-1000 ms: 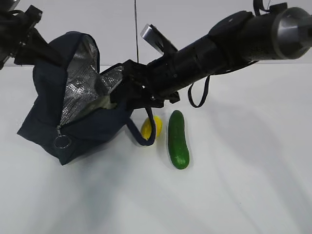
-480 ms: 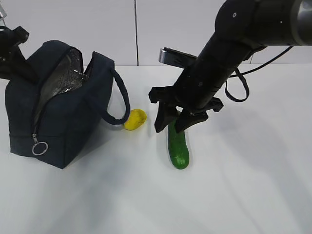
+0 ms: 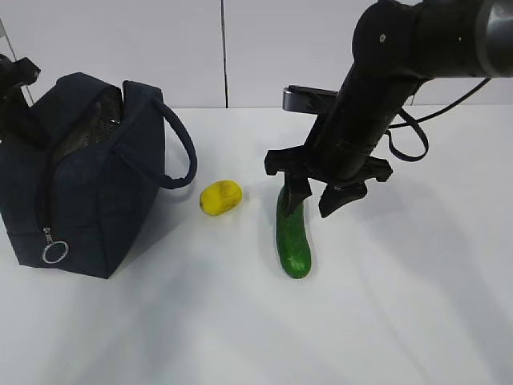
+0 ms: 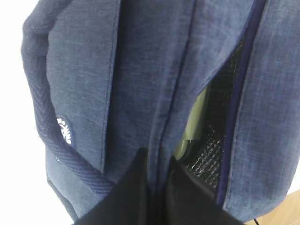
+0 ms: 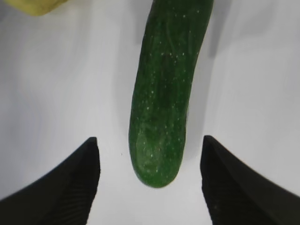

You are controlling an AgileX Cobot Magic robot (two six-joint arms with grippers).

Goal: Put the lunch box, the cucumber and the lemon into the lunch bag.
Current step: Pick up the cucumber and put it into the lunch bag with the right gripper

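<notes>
The navy lunch bag (image 3: 88, 184) stands upright at the left with its top zipper open. My left gripper (image 4: 159, 174) is shut on the fabric edge of that opening. A pale green sliver of the lunch box (image 4: 193, 123) shows inside against the silver lining. The yellow lemon (image 3: 220, 197) lies on the table just right of the bag's handle. The dark green cucumber (image 3: 292, 237) lies lengthwise further right. My right gripper (image 3: 315, 200) hangs open just above the cucumber's far end. In the right wrist view, the cucumber (image 5: 164, 93) runs between the fingers (image 5: 77, 180), which do not touch it.
The white table (image 3: 401, 305) stretches to the front and right. The bag's padded handle (image 3: 180, 156) loops out toward the lemon, and a silver ring pull (image 3: 54, 253) hangs at its near corner. A white wall rises behind the table.
My right arm came out of the bag's mouth and swung right, over the cucumber, jaws a little wider. The bag dropped from tilted to upright. The lemon shifted left.
</notes>
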